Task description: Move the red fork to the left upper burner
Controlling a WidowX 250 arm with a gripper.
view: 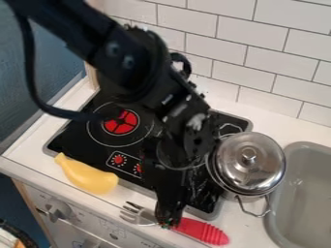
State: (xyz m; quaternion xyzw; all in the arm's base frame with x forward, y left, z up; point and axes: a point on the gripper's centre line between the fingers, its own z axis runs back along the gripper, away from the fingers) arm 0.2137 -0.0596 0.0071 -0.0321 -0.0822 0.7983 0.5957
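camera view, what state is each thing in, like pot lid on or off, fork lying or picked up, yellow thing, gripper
fork: on its side of the counter in front of the stove, tines left, red handle right; picked up or not, cannot tell
pot: lid on
yellow thing: lying down at the stove's front left edge
gripper: lowered, at the fork's neck
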